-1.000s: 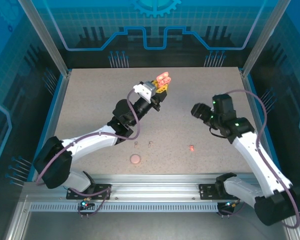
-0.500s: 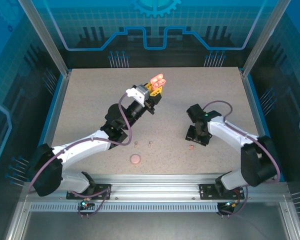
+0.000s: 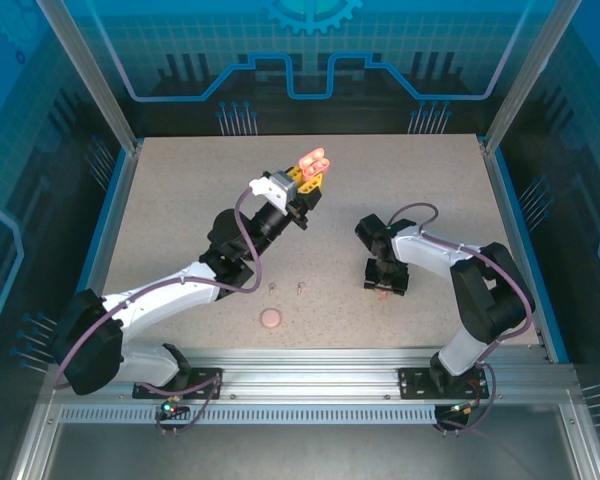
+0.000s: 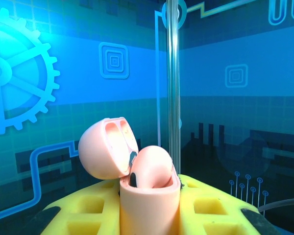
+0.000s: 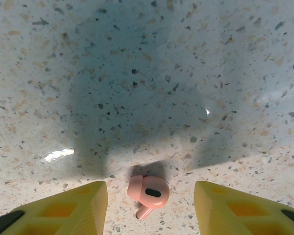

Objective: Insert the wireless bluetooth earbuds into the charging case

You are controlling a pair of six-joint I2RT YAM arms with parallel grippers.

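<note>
The left gripper (image 3: 313, 176) is raised off the speckled tabletop (image 3: 180, 200) and clenched on the pink charging case (image 4: 149, 203). The case stands upright between its yellow fingers (image 4: 85, 213), with the lid (image 4: 107, 148) swung open to the left.

The right gripper (image 5: 150, 196) is lowered close to the tabletop with its jaws apart. One pink earbud (image 5: 148, 192) lies flat between them, near the middle, with a gap on each side and touching neither finger.

Two pale earbuds (image 3: 271, 289) (image 3: 299, 289) lie well to the left of the right gripper. A round pink piece (image 3: 271, 319) rests just beyond them, nearer the arm bases.
</note>
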